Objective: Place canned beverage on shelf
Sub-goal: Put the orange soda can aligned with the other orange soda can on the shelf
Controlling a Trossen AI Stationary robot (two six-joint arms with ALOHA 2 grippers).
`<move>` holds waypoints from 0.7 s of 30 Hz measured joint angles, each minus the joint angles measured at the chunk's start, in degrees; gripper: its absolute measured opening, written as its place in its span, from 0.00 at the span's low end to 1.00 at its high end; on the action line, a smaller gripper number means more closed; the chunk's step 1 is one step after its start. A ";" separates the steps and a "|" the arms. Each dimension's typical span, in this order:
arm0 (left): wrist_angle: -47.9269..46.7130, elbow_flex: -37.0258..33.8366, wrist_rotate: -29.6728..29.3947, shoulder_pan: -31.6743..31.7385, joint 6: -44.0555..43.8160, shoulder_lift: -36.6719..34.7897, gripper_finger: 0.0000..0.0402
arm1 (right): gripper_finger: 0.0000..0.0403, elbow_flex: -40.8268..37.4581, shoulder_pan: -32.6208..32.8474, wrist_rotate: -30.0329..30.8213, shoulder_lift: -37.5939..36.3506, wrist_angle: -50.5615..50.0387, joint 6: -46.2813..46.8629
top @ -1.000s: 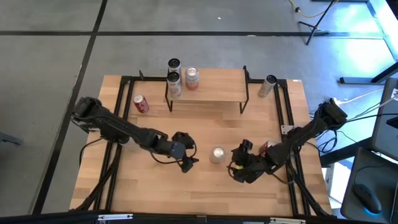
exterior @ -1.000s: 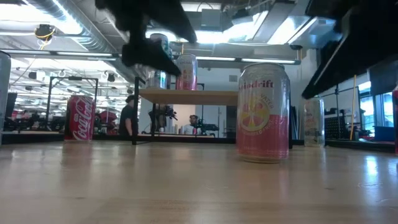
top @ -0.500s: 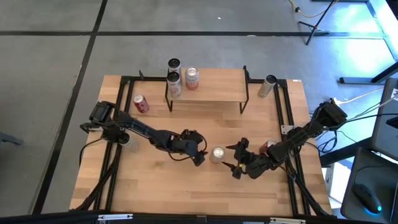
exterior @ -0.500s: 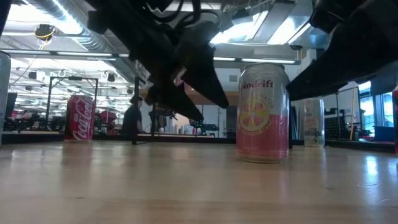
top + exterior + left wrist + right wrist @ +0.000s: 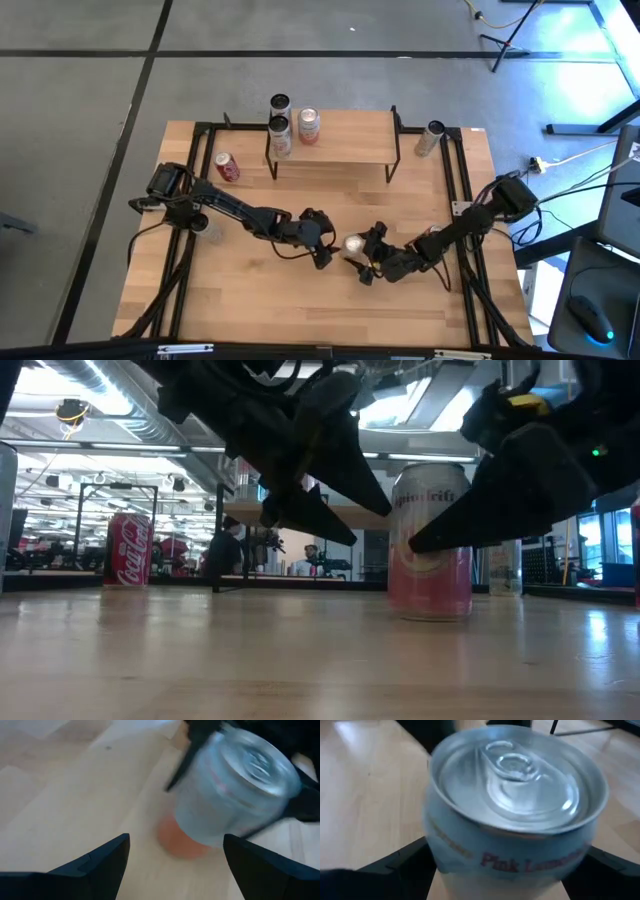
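Pink can [image 5: 354, 243] upright on surface [image 5: 250, 300], mid-front, well apart from shelf [image 5: 335, 138]. Right gripper [image 5: 366, 262] spread wide around can, apparently not yet clamped. Left gripper [image 5: 322, 252] open, just beside can.

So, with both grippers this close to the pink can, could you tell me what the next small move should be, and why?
Probably close the right gripper on the pink can. Its open fingers already sit on either side of the upright can in the right wrist view. The left gripper is open beside the can too, so it should likely hold back to avoid a clash. The shelf has bare room for it.
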 joint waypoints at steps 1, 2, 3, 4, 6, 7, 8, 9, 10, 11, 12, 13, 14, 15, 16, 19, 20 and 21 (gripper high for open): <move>-0.08 0.00 0.69 -0.02 0.80 0.00 0.79 | 0.86 0.00 -0.49 -0.76 0.19 0.15 0.01; -0.18 0.00 0.89 -0.12 1.49 0.00 0.79 | 0.86 0.00 -0.81 -1.56 0.27 0.19 0.01; -0.32 0.00 1.03 -0.12 1.66 0.00 0.79 | 0.85 0.00 -0.94 -2.41 0.32 0.15 -0.01; -0.37 0.00 1.04 -0.11 1.67 -0.03 0.79 | 0.82 0.00 -0.94 -2.84 0.32 0.24 0.01; -0.83 0.00 2.05 0.01 1.67 -0.48 0.79 | 0.76 -0.02 -0.85 -3.15 0.33 1.08 -0.02; -0.68 0.00 3.23 0.03 1.67 -0.71 0.79 | 0.72 -0.02 -0.82 -3.57 0.36 1.61 0.00; -1.21 0.00 4.83 0.01 1.67 -1.34 0.79 | 0.68 -0.02 -0.81 -4.18 0.35 2.18 0.00; -2.49 0.00 6.55 -0.05 1.71 -1.96 0.79 | 0.65 0.02 -0.81 -4.55 0.15 2.42 0.01; -3.41 0.00 8.34 -0.18 1.68 -2.79 0.79 | 0.65 0.34 -0.77 -4.63 -0.09 2.01 0.01; -4.64 0.00 10.19 -0.34 1.67 -3.90 0.79 | 0.65 0.91 -0.79 -5.14 -0.53 1.57 -0.01; -6.57 0.00 11.61 -0.59 1.50 -5.32 0.79 | 0.65 1.60 -0.79 -5.52 -1.09 0.57 -0.15; -8.70 0.00 12.66 -1.00 1.12 -6.78 0.79 | 0.65 2.44 -0.79 -5.75 -1.87 -0.52 -0.26; -10.73 0.00 13.33 -1.48 0.39 -8.42 0.79 | 0.65 3.50 -0.79 -5.75 -2.72 -1.65 -0.96; -13.01 0.00 13.46 -2.11 -0.06 -10.16 0.79 | 0.65 4.54 -0.82 -5.69 -3.63 -2.85 -1.60; -15.84 0.00 13.42 -2.98 -0.28 -12.13 0.79 | 0.65 5.69 -0.94 -5.71 -4.57 -4.32 -2.33; -21.78 0.00 12.23 -5.76 -1.74 -18.25 0.79 | 0.65 9.86 -2.45 -6.70 -7.65 -9.83 -3.21; -23.58 0.00 11.85 -6.68 -1.79 -20.26 0.79 | 0.65 11.60 -3.46 -7.77 -8.49 -11.81 -3.21; -24.97 0.00 11.47 -7.56 -1.79 -22.21 0.79 | 0.65 13.52 -4.65 -8.64 -9.18 -13.91 -3.23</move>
